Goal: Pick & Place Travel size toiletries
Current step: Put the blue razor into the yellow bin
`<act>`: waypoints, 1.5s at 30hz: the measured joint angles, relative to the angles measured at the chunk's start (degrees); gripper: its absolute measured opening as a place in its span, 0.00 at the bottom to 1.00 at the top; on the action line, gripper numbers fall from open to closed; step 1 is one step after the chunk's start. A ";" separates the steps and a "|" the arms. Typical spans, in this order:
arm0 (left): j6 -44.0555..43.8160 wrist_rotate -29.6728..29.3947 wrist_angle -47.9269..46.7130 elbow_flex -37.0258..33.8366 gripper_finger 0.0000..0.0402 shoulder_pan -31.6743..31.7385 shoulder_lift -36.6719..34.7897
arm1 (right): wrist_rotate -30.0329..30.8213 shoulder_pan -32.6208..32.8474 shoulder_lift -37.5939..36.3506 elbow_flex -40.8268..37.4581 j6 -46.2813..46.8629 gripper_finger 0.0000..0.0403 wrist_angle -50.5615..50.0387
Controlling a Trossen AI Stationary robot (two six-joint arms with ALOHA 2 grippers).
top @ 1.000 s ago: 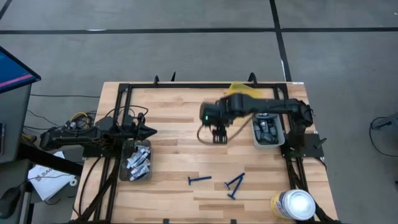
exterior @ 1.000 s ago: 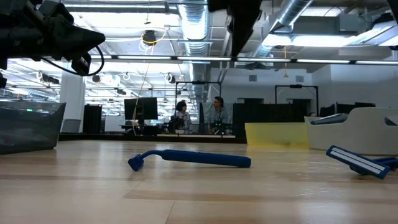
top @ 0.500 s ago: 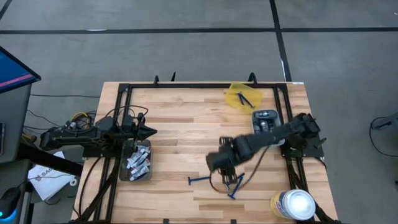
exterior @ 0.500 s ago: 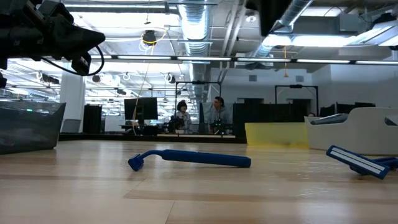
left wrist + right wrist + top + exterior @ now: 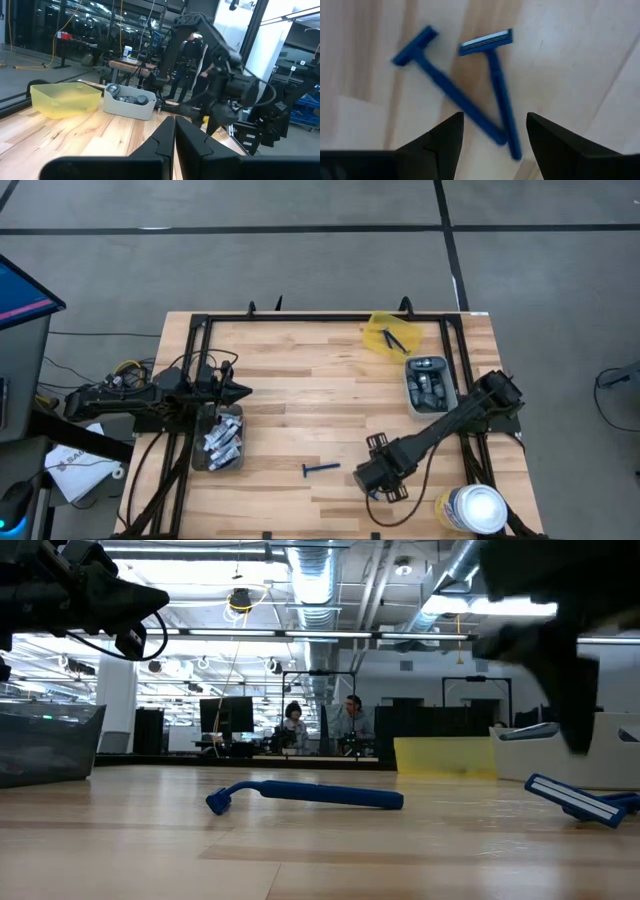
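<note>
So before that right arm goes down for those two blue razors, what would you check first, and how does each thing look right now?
1. Right gripper open: ok, its fingers stand apart.
2. Gripper over the target: ok, the two crossed razors lie directly ahead of it, handles touching at one end.
3. One razor alone to grab: not ok, the handles overlap, so both might get caught.
4. Left gripper out of the way: ok, shut and waiting above the bin of tubes on the table's left side.
5. Third razor clear of the approach: ok, it lies apart on the wood.
6. Yellow bin has room: ok, it holds razors but is not full.
</note>
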 joint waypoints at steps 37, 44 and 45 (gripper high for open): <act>0.00 0.02 0.41 0.00 0.02 0.01 0.02 | -0.02 -2.24 4.99 -4.80 -2.84 0.26 10.50; 0.00 0.02 0.43 0.00 0.02 -0.01 0.00 | -0.25 -3.49 5.01 -4.80 -4.28 0.04 10.63; 0.00 0.02 0.43 0.00 0.01 -0.01 0.02 | -0.27 -3.64 5.01 -4.80 -4.83 0.05 10.59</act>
